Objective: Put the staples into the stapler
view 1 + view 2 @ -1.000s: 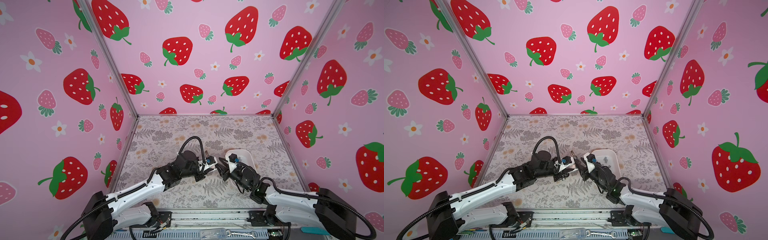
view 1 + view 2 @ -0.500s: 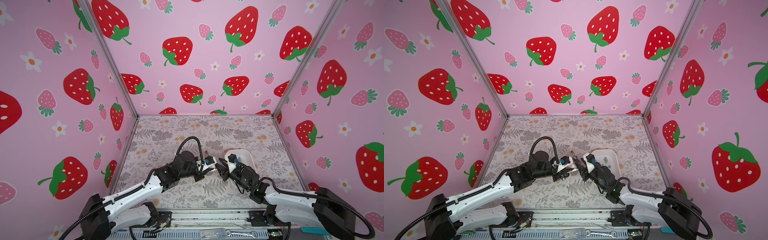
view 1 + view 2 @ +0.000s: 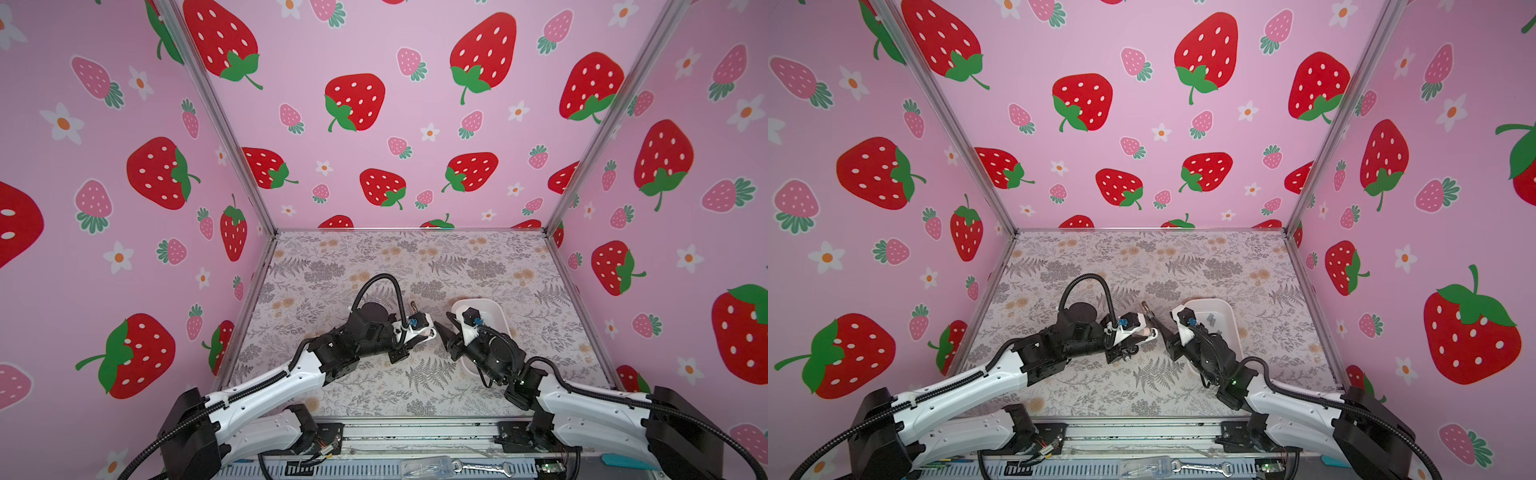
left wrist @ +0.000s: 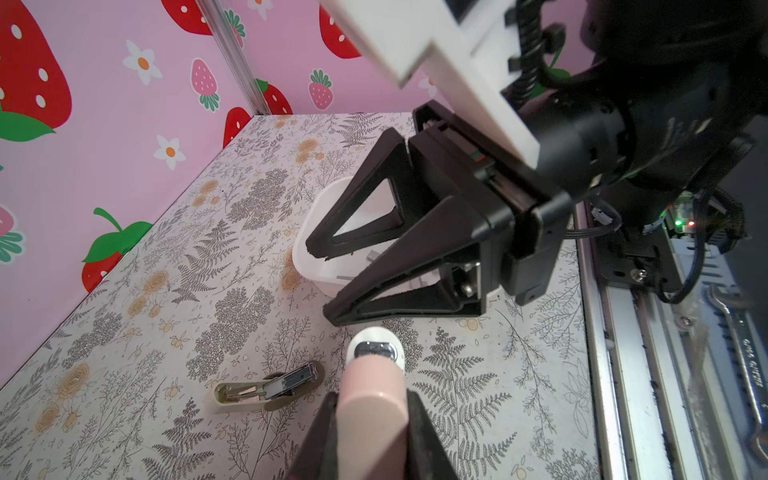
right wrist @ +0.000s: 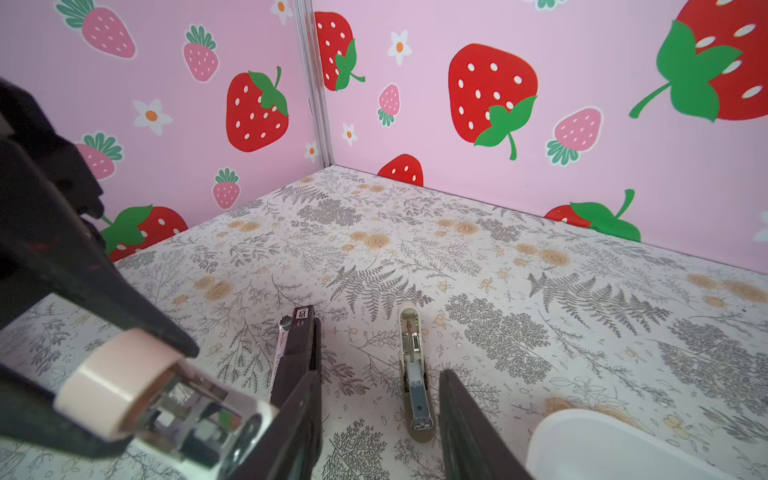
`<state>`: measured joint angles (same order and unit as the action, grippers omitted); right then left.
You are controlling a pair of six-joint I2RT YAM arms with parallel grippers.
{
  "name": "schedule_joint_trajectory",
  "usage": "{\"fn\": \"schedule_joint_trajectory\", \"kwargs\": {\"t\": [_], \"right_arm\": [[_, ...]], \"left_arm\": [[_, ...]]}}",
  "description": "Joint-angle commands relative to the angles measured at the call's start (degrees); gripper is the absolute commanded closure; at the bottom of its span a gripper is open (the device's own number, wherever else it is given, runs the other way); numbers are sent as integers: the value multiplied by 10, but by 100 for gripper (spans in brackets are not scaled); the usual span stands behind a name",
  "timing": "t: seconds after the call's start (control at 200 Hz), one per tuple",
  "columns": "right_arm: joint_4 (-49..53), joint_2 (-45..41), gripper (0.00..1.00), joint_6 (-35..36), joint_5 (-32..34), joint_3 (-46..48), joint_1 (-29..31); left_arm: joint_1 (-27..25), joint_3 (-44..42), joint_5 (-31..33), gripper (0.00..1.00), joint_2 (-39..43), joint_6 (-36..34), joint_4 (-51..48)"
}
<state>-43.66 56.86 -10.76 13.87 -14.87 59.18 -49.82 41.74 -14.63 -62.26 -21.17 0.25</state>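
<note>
Nearest the 6 o'clock edge, both arms reach in and meet over the middle of the tabletop (image 3: 374,395). The left gripper (image 4: 372,405) has its jaws clamped on the pink stapler (image 4: 374,390) whose white, metal-filled end faces the right gripper (image 4: 320,278) at its 3 o'clock. Those jaws stand partly apart and empty, just beside that end; I cannot tell if they touch it. Beyond them, toward 11 o'clock, a dark item lies flat on the tabletop, white label at its far end, with a beige item (image 5: 415,374) alongside and apart. Neither is gripped, and I cannot tell whether the dark one is open. At 3 o'clock of the middle sits the tray (image 3: 1230,309) with the staples (image 3: 1212,319) loose inside. My reading is that loading is under way: the stapler is held and the right jaws are at its end. The next move likely calls for the right jaws to swing to the tray and pinch one thin strip, while the left keeps holding the stapler.
</note>
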Motion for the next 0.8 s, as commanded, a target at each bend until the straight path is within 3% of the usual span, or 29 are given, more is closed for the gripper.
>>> {"fn": "schedule_joint_trajectory", "kwargs": {"t": [0.0,0.155,0.315,0.46,0.795], "right_arm": [[24,-24,51,22,23,11,0],[34,-61,51,34,-2,13,0],[23,-80,50,41,-78,18,0],[10,-41,50,48,-134,8,0],[-13,47,54,63,-162,-13,12]], "left_arm": [[-1,3,-8,100,6,-2,23],[-1,3,-8,100,0,-3,23],[-1,4,-11,100,0,-5,23],[-1,5,-19,100,3,-7,23],[-1,1,-24,100,20,-8,20]]}}
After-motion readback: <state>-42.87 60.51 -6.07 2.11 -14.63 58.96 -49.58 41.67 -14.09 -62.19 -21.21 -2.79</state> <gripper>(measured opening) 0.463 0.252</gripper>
